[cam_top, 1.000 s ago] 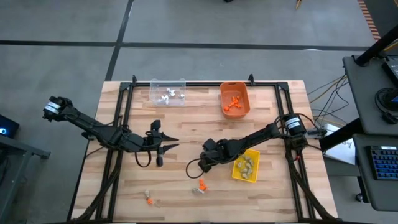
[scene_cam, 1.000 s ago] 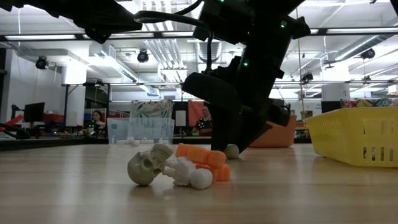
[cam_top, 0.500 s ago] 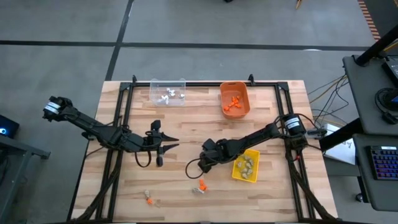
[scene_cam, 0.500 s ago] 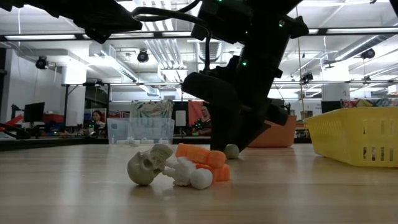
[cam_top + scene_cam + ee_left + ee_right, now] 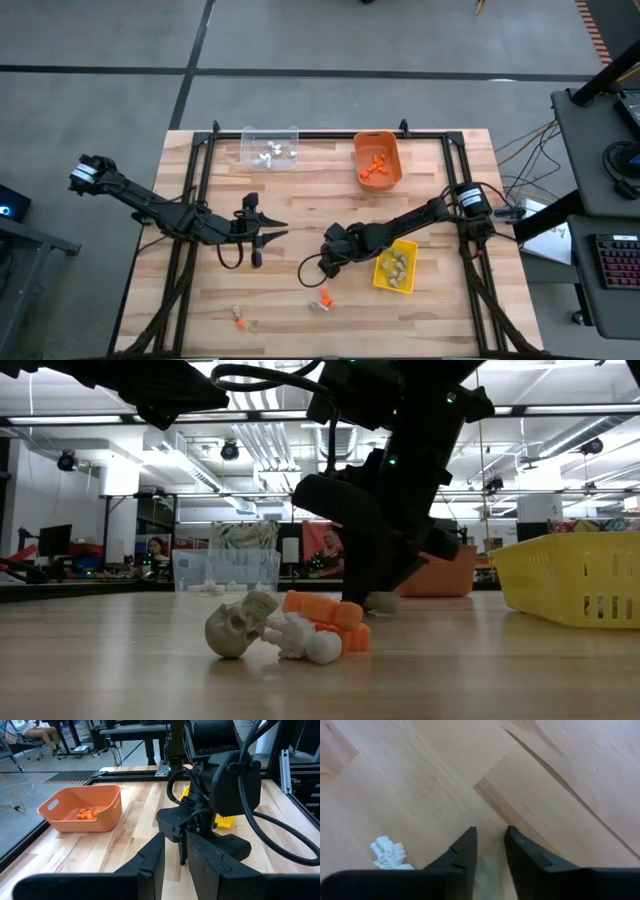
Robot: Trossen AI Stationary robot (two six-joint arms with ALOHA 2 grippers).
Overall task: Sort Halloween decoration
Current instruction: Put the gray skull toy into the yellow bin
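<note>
Low view: right gripper (image 5: 372, 598) is pinching a tan-grey trinket (image 5: 378, 601) on the table (image 5: 480, 660); left gripper (image 5: 262, 238) is waiting mid-table, fingers nearly together.

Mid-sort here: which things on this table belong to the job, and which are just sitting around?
Job:
- loose trinkets, more
- skull
- clear bin
- orange bin
- yellow bin
- right gripper

Just there:
- black table frame
- left gripper, waiting
</note>
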